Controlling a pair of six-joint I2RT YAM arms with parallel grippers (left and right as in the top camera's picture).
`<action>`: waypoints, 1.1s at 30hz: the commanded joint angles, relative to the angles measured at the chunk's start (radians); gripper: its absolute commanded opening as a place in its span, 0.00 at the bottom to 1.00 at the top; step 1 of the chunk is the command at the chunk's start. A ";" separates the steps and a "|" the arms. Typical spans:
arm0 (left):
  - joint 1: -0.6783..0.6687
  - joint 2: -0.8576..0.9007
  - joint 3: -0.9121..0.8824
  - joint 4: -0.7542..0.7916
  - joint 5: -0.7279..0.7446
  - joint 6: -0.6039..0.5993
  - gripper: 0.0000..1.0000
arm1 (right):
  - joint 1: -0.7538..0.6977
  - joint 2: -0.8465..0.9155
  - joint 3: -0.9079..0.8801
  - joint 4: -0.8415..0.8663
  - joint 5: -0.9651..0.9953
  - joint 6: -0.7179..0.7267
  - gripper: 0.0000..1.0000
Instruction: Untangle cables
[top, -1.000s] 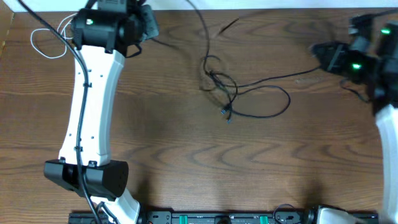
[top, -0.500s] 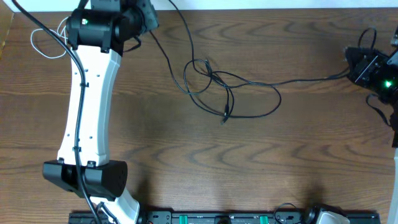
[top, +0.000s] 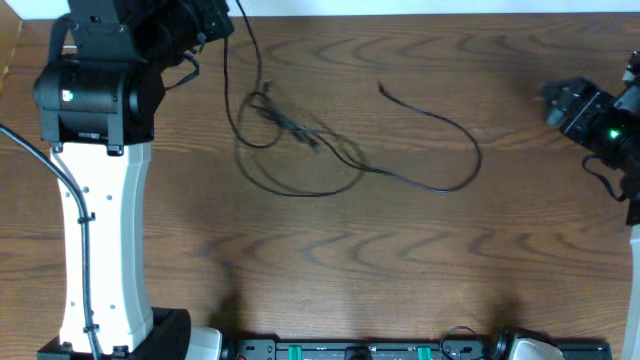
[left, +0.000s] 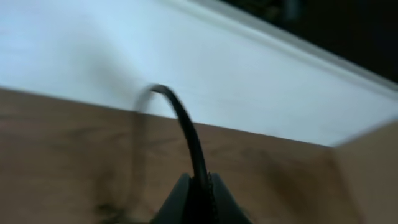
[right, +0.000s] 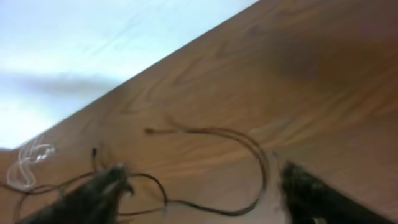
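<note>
Left gripper (left: 198, 184) pinched shut on thin black cable (left: 188, 127) at far table (top: 400, 260) edge. Cord runs into loose tangled loops (top: 290, 124) on the wood grain. Right gripper (right: 204, 177) spread wide, empty.

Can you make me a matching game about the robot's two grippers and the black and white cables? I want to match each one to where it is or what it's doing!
Things:
1. left gripper
2. right gripper
3. black cables
4. white cable

Places or states:
A. open, holding nothing
B. lying in loops on the middle of the table
C. shut on one of the black cables
D. curled up by the table's edge

Pairs: 1-C, 2-A, 3-B, 4-D
</note>
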 joint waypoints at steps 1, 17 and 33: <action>-0.002 0.013 0.007 0.057 0.289 -0.013 0.07 | 0.022 0.014 0.008 0.006 -0.163 -0.087 0.87; -0.164 0.013 0.007 0.262 0.607 -0.204 0.07 | 0.373 0.048 0.008 0.306 -0.380 -0.156 0.99; -0.279 0.013 0.007 0.261 0.608 -0.320 0.08 | 0.539 0.309 0.008 0.635 -0.472 -0.048 0.99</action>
